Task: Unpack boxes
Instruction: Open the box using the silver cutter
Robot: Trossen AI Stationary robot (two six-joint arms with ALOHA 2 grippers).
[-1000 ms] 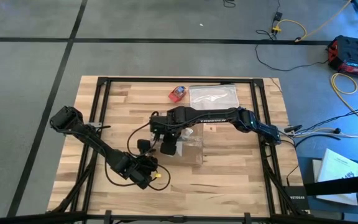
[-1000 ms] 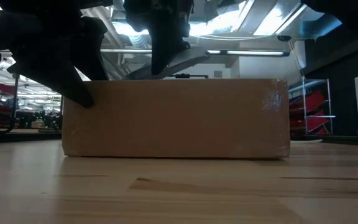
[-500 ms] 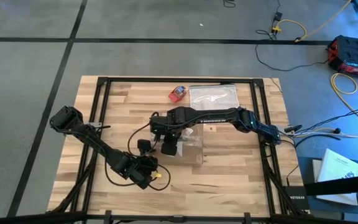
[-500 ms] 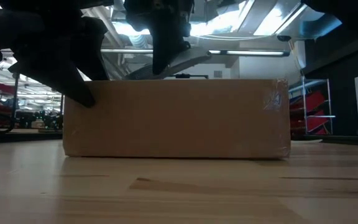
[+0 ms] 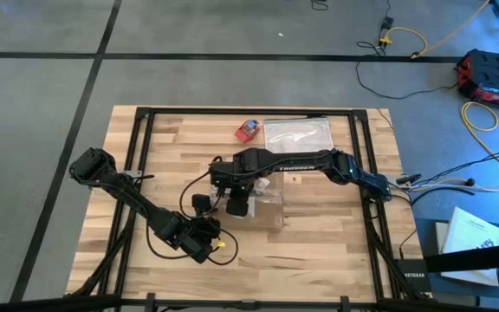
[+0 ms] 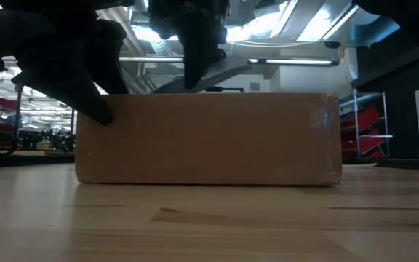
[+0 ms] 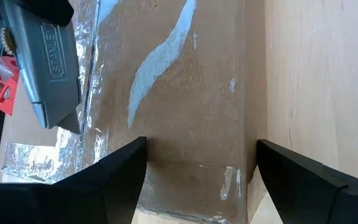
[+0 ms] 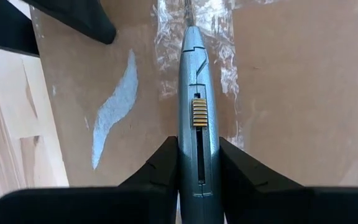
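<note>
The left tool [image 7: 197, 180] stands spread wide at the box's [image 5: 262, 201] near end, at about eight o'clock from it, grasping nothing. The box sits mid-counter [image 5: 336, 234]. Over it, the right tool [image 8: 197, 171] clenches a grey knife [image 8: 195, 106], tip on the shiny tape [image 8: 219, 50]. Judged best: keep the blade shallow, follow the seam, brace the box. At twelve o'clock lie a bag [image 5: 299, 133] and a red object [image 5: 248, 130].

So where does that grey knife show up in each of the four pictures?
High view: not discernible; the right arm hides it over the box.
Low view: grey knife angling down above the box.
Left wrist view: upper left corner.
Right wrist view: centre, held in the right tool.
Shared landmark: the clear tape strip.
</note>
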